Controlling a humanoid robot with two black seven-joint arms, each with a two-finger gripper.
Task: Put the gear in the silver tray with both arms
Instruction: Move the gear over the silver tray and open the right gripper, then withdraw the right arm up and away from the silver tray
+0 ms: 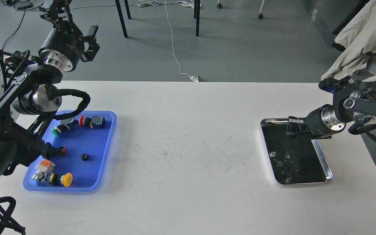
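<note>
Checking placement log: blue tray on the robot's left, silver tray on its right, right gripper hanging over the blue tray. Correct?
Not quite. The head view shows the right gripper over the silver tray, not the blue tray. The rest holds: blue tray left, silver tray right.

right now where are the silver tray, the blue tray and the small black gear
silver tray [325,156]: head view, right rim
blue tray [86,140]: head view, bare floor
small black gear [84,157]: head view, its top
</note>
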